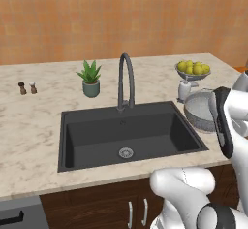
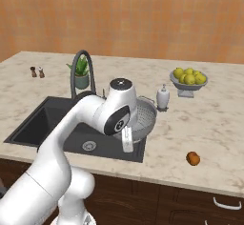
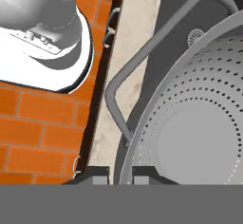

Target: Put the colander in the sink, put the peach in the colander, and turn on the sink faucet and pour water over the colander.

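Hand view: gripper [image 3: 120,174] closed on colander [image 3: 199,123] rim, bowl just ahead.

i see a back wall [image 1: 121,14] of orange-tan tiles running the full width behind the surface [image 1: 34,121], which is pale beige marble with faint veining. below the surface, dark brown cabinet doors [image 1: 101,206] carry light metal handles [image 1: 130,214]. a dark grey appliance front [image 1: 19,216] sits at the lower left of my left base view. in my hand view the floor [image 3: 33,118] is orange brick. lighting is even and soft.
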You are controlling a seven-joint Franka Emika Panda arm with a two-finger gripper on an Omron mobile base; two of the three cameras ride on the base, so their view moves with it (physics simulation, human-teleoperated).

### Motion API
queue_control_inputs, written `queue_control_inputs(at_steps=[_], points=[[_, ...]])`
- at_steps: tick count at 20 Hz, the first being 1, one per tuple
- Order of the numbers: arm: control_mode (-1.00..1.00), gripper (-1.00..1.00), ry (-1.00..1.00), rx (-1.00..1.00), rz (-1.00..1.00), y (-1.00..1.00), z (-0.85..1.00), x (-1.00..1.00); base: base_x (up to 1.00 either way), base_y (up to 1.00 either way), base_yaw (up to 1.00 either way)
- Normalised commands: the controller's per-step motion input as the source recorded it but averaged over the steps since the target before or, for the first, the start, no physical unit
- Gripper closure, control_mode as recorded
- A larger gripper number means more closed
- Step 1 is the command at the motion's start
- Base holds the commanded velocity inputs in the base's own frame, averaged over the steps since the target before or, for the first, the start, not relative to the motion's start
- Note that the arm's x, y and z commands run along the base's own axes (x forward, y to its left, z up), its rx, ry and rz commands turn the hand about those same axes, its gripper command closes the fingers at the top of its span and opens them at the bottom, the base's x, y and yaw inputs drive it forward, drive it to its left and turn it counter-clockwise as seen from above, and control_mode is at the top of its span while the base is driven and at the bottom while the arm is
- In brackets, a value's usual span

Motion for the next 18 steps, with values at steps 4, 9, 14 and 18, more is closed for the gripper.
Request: queue_control_inputs(at_steps=[4,9,14,18], points=[[-1.0,1.0,0.07,0.0,0.35,0.2,0.0,0.28,0.0,0.0,0.0],[-1.0,1.0,-0.04,0.0,0.24,0.07,-0.11,0.46,0.0,0.0,0.0],[-1.0,1.0,-0.04,-0.05,0.23,0.47,-0.36,0.51,0.0,0.0,0.0],[-1.0,1.0,0.0,-0.09,0.21,0.51,-0.46,0.21,0.0,0.0,0.0]])
